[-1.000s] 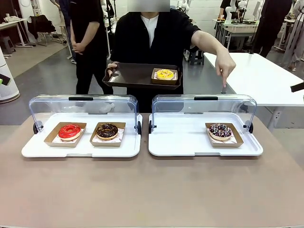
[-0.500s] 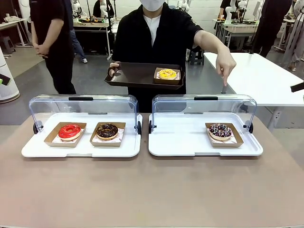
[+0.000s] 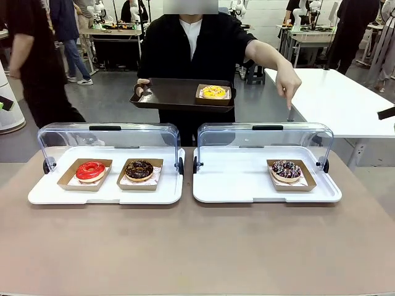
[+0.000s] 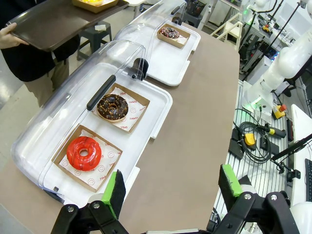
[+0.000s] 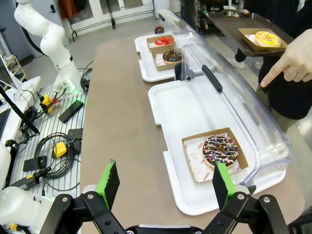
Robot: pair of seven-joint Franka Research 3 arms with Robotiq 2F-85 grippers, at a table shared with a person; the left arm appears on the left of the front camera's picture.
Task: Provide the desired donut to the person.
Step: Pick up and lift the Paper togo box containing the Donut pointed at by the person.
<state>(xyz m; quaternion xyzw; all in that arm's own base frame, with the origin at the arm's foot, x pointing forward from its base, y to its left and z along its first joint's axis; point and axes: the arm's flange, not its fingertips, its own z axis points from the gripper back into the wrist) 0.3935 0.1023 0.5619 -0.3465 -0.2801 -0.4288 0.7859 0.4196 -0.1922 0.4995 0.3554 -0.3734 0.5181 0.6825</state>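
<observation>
So the person point(image 3: 194, 49) points one hand point(image 3: 287, 83) down behind the far right corner of the right white tray point(image 3: 234, 185). The sprinkle donut point(image 3: 286, 169) sits in its cardboard box by that tray's right edge. Their other hand holds a dark tray point(image 3: 173, 95) with a yellow donut point(image 3: 214, 92). The left gripper point(image 4: 172, 187) and right gripper point(image 5: 164, 184) are both spread wide, empty.

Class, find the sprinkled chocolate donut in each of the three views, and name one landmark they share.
Front view: sprinkled donut on the right white tray, near its right end.
Left wrist view: top centre, on the farther white tray.
Right wrist view: lower right.
Shared landmark: the brown serving tray.
</observation>
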